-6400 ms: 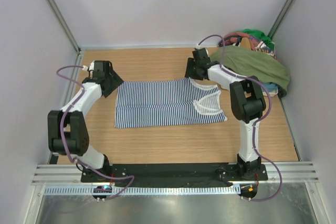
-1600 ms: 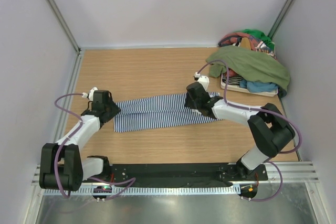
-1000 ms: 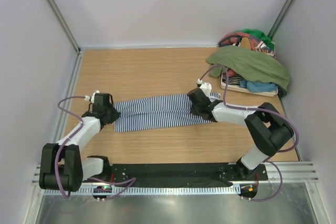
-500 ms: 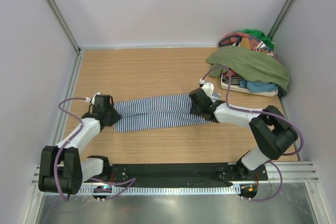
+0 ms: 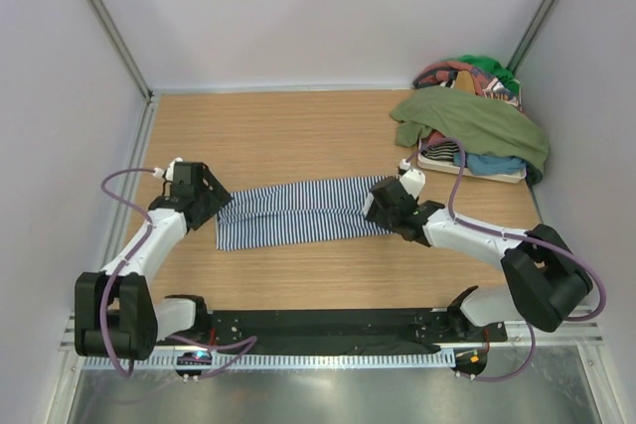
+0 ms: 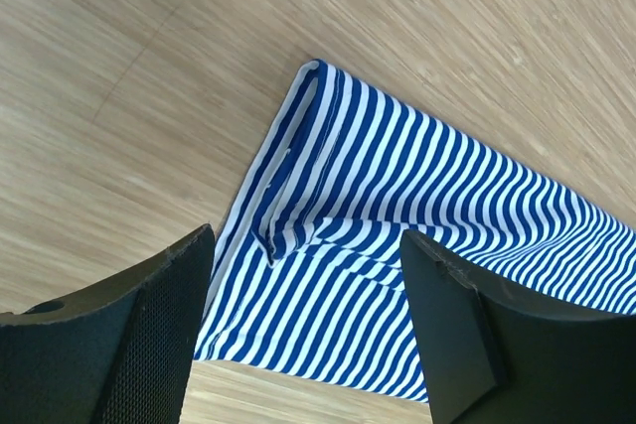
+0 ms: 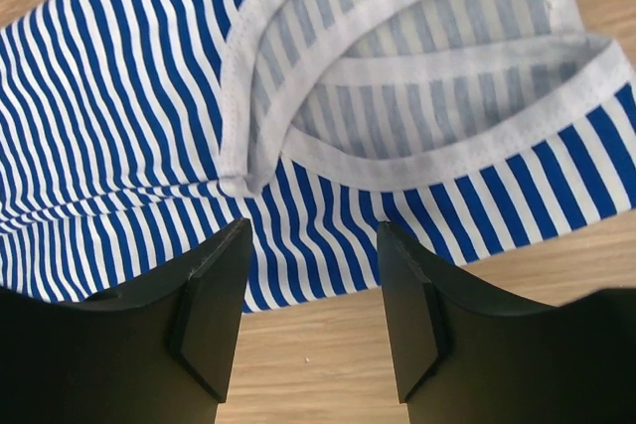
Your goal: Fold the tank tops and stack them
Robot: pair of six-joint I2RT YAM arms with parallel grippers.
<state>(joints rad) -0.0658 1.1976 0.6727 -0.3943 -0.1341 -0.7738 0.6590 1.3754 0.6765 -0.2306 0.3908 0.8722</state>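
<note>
The navy-and-white striped tank top (image 5: 298, 211) lies folded lengthwise into a long band on the wooden table. My left gripper (image 5: 207, 200) is open and empty at the band's left end; the left wrist view shows the doubled striped edge (image 6: 397, 245) below its fingers. My right gripper (image 5: 386, 208) is open and empty at the band's right end; the right wrist view shows the white-trimmed armholes (image 7: 397, 76). The olive green tank top (image 5: 475, 121) is draped over a clothes pile at the back right.
A tray (image 5: 467, 168) with several mixed garments sits at the back right corner under the olive top. White walls enclose the table on three sides. Bare wood (image 5: 278, 136) lies behind the striped band, and more in front of it.
Both grippers have let go of the folded striped top and are still over its ends. The top stays folded in a narrow band.
</note>
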